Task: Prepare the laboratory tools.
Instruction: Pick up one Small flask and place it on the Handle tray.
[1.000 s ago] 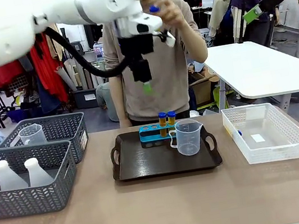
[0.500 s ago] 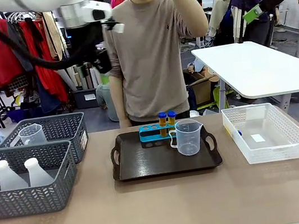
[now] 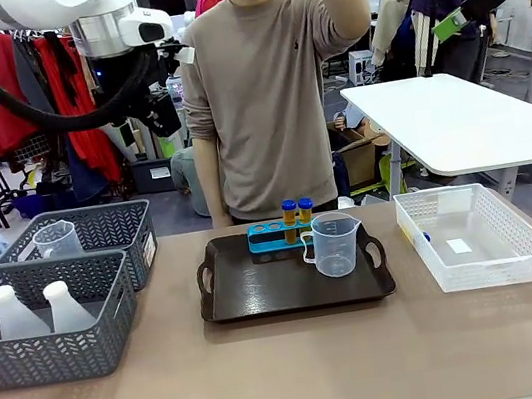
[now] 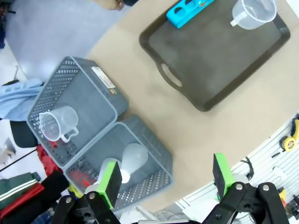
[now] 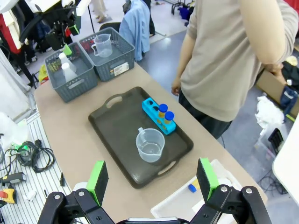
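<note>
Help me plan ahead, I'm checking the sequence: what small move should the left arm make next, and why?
Probably lower the open left gripper toward a flask in the near grey basket. It hangs high and empty, its wrist view framing that basket, and the tray holds tubes and a beaker but no flask.

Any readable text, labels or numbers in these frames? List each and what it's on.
No text can be read.
White sticker on the grey basket: print too small to read.
Small emblem on the person's shirt: too small to read.
White patch in the white basket: no print can be made out.
</note>
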Tool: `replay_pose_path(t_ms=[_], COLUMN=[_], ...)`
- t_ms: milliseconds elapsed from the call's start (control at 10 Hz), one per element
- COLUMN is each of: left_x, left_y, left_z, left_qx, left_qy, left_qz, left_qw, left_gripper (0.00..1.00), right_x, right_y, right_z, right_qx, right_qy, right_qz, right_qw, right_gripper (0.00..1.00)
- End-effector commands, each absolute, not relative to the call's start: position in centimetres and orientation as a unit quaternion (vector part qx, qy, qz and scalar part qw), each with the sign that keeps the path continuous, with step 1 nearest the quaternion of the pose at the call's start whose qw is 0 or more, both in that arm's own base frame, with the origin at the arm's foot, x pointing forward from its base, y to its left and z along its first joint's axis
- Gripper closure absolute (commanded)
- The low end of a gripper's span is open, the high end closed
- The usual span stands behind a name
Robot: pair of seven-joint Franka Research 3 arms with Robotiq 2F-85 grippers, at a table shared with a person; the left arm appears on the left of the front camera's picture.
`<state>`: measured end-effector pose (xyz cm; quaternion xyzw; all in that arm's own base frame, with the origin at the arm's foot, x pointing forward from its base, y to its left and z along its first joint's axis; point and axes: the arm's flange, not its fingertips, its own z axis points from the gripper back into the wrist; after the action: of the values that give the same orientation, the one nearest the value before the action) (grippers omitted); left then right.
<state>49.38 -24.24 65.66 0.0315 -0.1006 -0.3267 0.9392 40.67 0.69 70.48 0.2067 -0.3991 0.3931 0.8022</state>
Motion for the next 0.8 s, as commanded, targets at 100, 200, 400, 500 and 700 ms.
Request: replay_pose_path(t_ms=[100, 200, 400, 500, 700], left_x=[49.7, 49.5, 48.0, 47.4, 47.3], left_y=[-24.2, -24.6, -20.7, -19.0, -15.1], left_z=[66.1, 65.7, 65.2, 63.8, 61.8], left_qx=[0.035, 0.031, 0.065, 0.063, 0.076], left_qy=[-0.098, -0.1, -0.101, -0.094, -0.095], left_qz=[-0.329, -0.329, -0.244, -0.212, -0.141], left_qw=[0.938, 0.938, 0.962, 0.971, 0.983], left_gripper=[0.0, 0.0, 0.0, 0.0, 0.0], right_x=[40.7, 40.7, 40.7, 40.7, 40.7], right_y=[0.8, 0.8, 0.8, 0.8, 0.8], right_z=[70.5, 70.5, 70.5, 70.5, 70.5], right_qx=[0.213, 0.213, 0.213, 0.213, 0.213], right_qy=[-0.403, -0.403, -0.403, -0.403, -0.403], right_qz=[0.395, 0.395, 0.395, 0.395, 0.395], right_qw=[0.798, 0.798, 0.798, 0.798, 0.798], right_gripper=[0.0, 0.0, 0.0, 0.0, 0.0])
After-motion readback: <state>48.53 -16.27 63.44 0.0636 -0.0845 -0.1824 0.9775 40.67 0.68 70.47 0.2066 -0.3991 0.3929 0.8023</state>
